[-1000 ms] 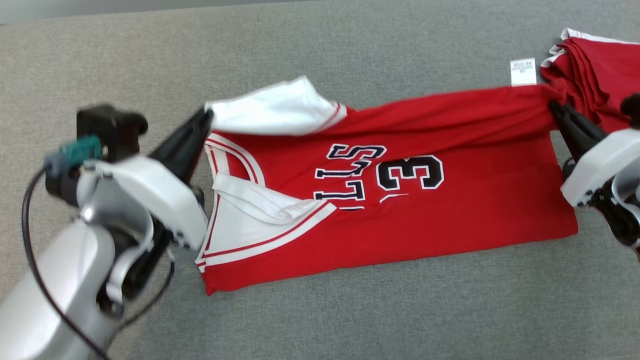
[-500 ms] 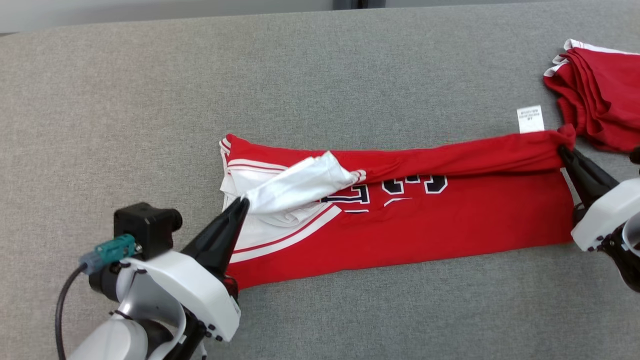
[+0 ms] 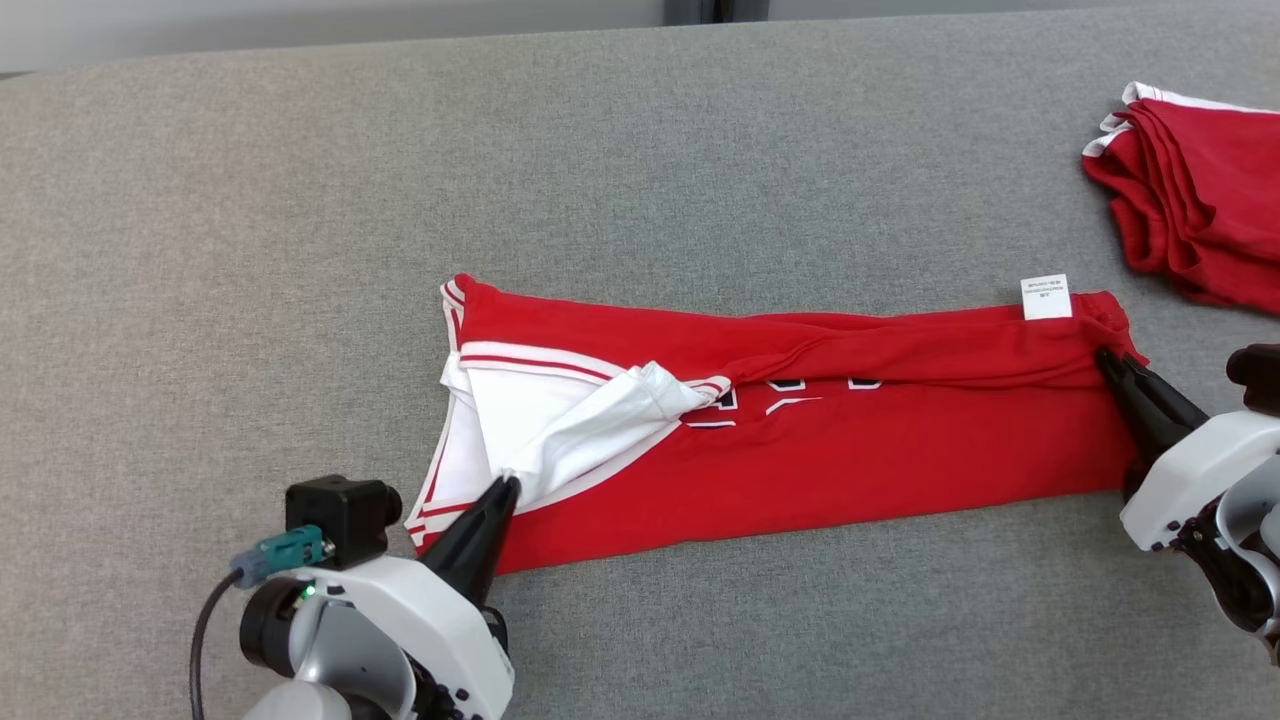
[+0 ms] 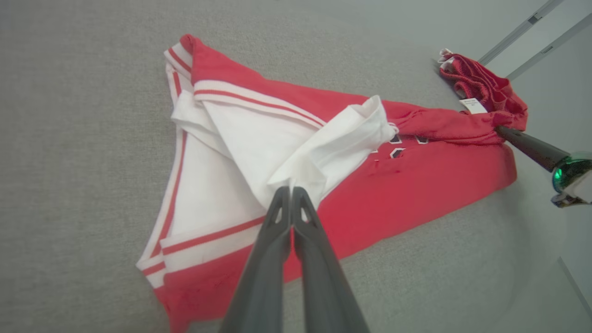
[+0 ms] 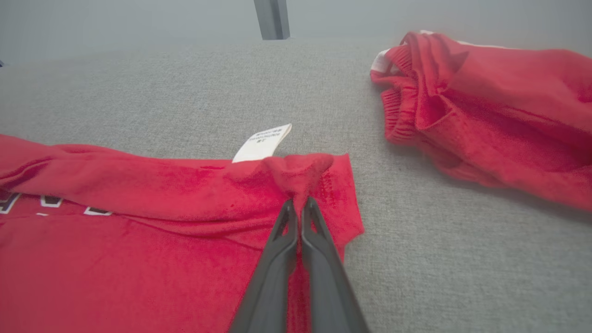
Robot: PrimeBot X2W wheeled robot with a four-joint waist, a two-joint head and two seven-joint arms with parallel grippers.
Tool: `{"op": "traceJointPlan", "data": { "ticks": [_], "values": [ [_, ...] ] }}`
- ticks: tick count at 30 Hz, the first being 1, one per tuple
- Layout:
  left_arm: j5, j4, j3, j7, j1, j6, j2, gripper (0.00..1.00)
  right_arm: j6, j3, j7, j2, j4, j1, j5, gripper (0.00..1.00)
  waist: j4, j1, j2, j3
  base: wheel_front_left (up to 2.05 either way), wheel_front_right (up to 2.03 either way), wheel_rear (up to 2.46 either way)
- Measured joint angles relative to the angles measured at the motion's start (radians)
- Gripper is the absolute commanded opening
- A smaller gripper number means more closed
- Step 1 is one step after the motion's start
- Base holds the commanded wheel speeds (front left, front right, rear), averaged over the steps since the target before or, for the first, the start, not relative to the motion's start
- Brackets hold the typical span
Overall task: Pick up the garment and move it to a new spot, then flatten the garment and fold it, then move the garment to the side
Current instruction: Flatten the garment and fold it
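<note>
While the jersey (image 3: 850, 460) lies between them, left jaws pinching white flap (image 4: 333, 143), right jaws pinching tagged corner (image 5: 300, 175).

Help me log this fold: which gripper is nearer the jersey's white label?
Right. The right gripper pinches the jersey beside the label; the left gripper grips white fabric at the far end.
</note>
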Motion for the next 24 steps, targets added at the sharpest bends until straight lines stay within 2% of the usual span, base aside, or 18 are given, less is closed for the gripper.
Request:
{"op": "traceJointPlan", "data": {
  "ticks": [1, 2, 4, 5, 6, 13, 19, 24],
  "values": [
    [-0.009, 0.012, -0.001, -0.001, 0.005, -0.007, -0.009, 0.00, 0.000, -0.005, 0.000, 0.005, 0.006, 0.001, 0.000, 1.00, 0.000, 0.0000, 0.0000, -0.001, 0.00, 0.00, 0.00],
    [-0.013, 0.022, -0.002, -0.008, 0.010, -0.007, -0.019, 0.14, 0.000, -0.015, 0.000, 0.010, 0.011, 0.004, 0.000, 1.00, 0.000, 0.0000, 0.0000, -0.003, 0.00, 0.00, 0.00],
    [-0.015, 0.043, -0.008, -0.008, 0.011, -0.008, -0.023, 0.48, 0.000, -0.036, 0.000, 0.012, 0.015, 0.008, -0.002, 1.00, 0.001, 0.0000, 0.0000, -0.008, 0.00, 0.00, 0.00],
    [-0.019, 0.054, -0.010, -0.007, 0.012, -0.008, -0.025, 0.84, 0.000, -0.048, 0.000, 0.011, 0.016, 0.011, -0.002, 1.00, 0.001, 0.0000, 0.0000, -0.011, 0.00, 0.00, 0.00],
    [-0.019, 0.064, -0.013, -0.006, 0.014, -0.007, -0.027, 1.00, 0.000, -0.061, 0.000, 0.010, 0.015, 0.014, -0.004, 1.00, 0.001, 0.0000, 0.0000, -0.015, 0.00, 0.00, 0.00],
    [0.030, 0.106, 0.006, -0.080, 0.019, 0.034, -0.029, 1.00, 0.000, -0.143, 0.000, 0.012, -0.009, 0.049, -0.064, 1.00, -0.009, 0.0000, 0.0000, -0.050, 0.00, 0.00, 0.00],
    [0.062, 0.137, 0.054, -0.226, 0.024, 0.061, -0.069, 1.00, 0.000, -0.203, 0.000, 0.073, -0.043, 0.105, -0.128, 1.00, -0.024, 0.0000, 0.0000, -0.089, 0.00, 0.00, 0.00],
    [0.081, 0.177, 0.076, -0.337, 0.031, 0.058, -0.094, 1.00, 0.000, -0.256, 0.000, 0.132, -0.065, 0.164, -0.190, 1.00, -0.032, 0.0000, 0.0000, -0.121, 0.00, 0.00, 0.00]
  ]
}}
